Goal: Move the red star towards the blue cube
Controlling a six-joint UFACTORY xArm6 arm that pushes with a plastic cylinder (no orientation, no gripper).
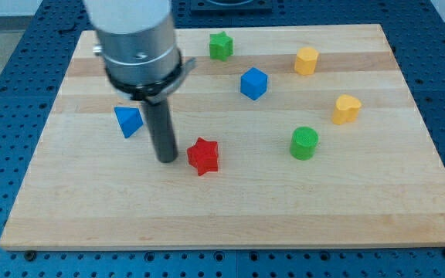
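The red star [203, 156] lies on the wooden board [230, 208] a little left of centre. The blue cube [253, 83] sits up and to the right of it, with bare wood between them. My tip [167, 159] rests on the board just left of the red star, a small gap apart. The rod rises from it to the grey arm body [136, 42] at the view's top left.
A blue triangular block [129, 121] lies left of the rod. A green star [221, 45] is at the top. A yellow block [306, 60] and another yellow block [346, 109] are at the right. A green cylinder [304, 143] lies right of the red star.
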